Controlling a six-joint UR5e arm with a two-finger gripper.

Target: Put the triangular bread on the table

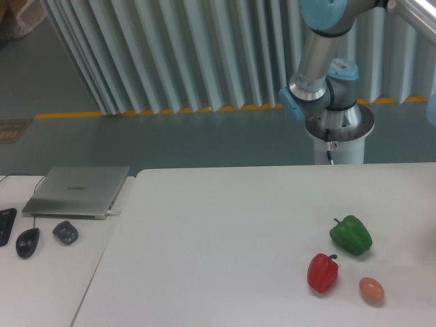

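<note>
A: Looking across the white surface (225, 238), what lies on it?

B: Three things sit grouped near its right end. A green pepper (351, 235) is farthest back, a red pepper (323, 272) stands just in front and to its left, and a small brownish-orange egg (371, 290) lies just beside the red pepper, to its right. None of the three touch.

A: And the arm?

B: The arm (320, 61) rises behind the far edge of the surface from a round base (338, 129). Its silver tube slants up toward a pale blue joint at the top edge of the view, and another link runs off the upper right corner.

A: How does the pincer stand, spread or pressed together?

B: The pincer is outside the view, so I cannot tell.

A: Where is the triangular bread?

B: It does not show anywhere in this view, neither on the surface nor by the visible part of the arm.

A: What is on the left?

B: A second white desk (48, 286) adjoins the surface. On it lie a closed grey laptop (76, 191), a dark mouse (27, 242) and a small grey object (65, 232) just to the right of the mouse. Behind everything hangs a pleated pale curtain (170, 54).
</note>
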